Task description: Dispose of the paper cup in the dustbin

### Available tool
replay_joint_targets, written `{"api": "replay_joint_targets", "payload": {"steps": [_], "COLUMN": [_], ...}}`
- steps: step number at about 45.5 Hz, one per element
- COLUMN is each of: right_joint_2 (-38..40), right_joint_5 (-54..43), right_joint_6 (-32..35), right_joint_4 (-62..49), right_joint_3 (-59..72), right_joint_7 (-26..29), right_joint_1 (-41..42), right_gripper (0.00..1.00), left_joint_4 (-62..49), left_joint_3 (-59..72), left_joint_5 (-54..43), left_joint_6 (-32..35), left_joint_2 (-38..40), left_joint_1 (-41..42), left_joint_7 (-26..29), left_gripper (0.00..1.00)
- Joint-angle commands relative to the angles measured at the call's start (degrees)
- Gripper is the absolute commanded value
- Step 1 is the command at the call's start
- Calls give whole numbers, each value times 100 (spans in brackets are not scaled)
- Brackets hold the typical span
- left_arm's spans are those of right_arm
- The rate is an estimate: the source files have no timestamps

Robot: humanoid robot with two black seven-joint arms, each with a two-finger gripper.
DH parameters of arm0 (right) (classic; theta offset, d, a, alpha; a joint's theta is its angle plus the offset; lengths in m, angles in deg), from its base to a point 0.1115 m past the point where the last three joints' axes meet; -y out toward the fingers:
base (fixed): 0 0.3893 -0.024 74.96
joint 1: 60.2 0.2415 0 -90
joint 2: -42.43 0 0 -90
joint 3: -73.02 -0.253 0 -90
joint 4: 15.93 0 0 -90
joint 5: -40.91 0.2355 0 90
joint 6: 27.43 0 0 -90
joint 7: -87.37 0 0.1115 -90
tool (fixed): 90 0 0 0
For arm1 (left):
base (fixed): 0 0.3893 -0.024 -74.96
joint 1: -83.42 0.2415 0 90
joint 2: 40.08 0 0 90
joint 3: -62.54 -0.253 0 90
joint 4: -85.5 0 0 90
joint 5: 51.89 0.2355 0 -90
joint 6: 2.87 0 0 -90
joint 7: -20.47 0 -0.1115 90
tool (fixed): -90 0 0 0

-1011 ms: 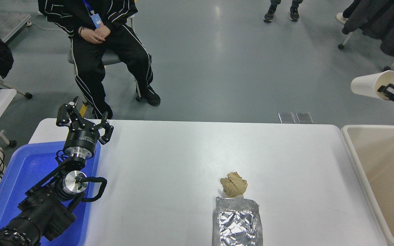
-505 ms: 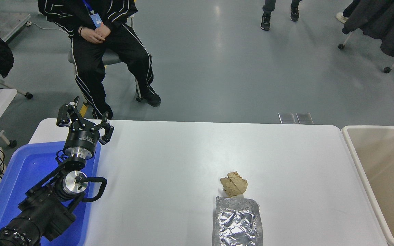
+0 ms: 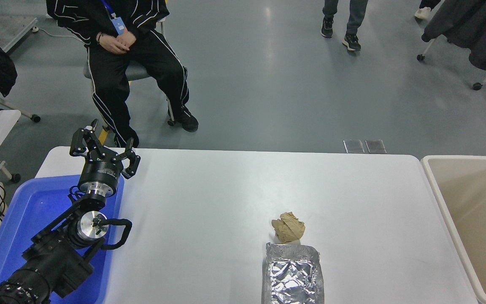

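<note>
Beige plastic marks the one dustbin (image 3: 471, 219), far off to the right of the parked left hand (image 3: 103, 148), whose fingers are spread with nothing between them, above the one blue tub (image 3: 28, 219). No paper cup shows anywhere, nor the right hand; the cup may lie in the bin's unseen part. One paper ball (image 3: 288, 227) touches one foil pouch (image 3: 292, 274) on the tabletop (image 3: 209, 202). Risk: if the cup missed the bin, nobody could tell from this view.
</note>
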Motion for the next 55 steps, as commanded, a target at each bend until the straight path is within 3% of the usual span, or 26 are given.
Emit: {"api": "replay_joint_targets", "payload": {"steps": [1, 26, 29, 33, 35, 44, 55], "right_joint_2": [-330, -418, -400, -400, -400, -287, 188], "right_joint_5": [27, 27, 27, 27, 27, 27, 27], "right_joint_6": [-8, -69, -113, -306, -438, -702, -632], "right_joint_4": [1, 1, -7, -16, -16, 54, 300], "right_joint_3": [-37, -46, -46, -46, -55, -423, -1944], "right_joint_7": [20, 11, 11, 11, 11, 11, 20], "right_joint_1": [-248, -266, -248, -195, -195, -90, 235], "right_gripper": [0, 1, 24, 72, 83, 98, 99], "left_joint_4": [0, 0, 0, 0, 0, 0, 0], "left_joint_3": [0, 0, 0, 0, 0, 0, 0], "left_joint_5": [-4, -4, 5, -4, 5, 5, -4], "left_joint_6": [5, 5, 5, 5, -4, 5, 5], "left_joint_2": [0, 0, 0, 0, 0, 0, 0], "left_joint_1": [0, 0, 0, 0, 0, 0, 0], "left_joint_7": [8, 8, -1, -1, -1, -1, -1], "left_gripper": [100, 100, 100, 100, 100, 100, 100]}}
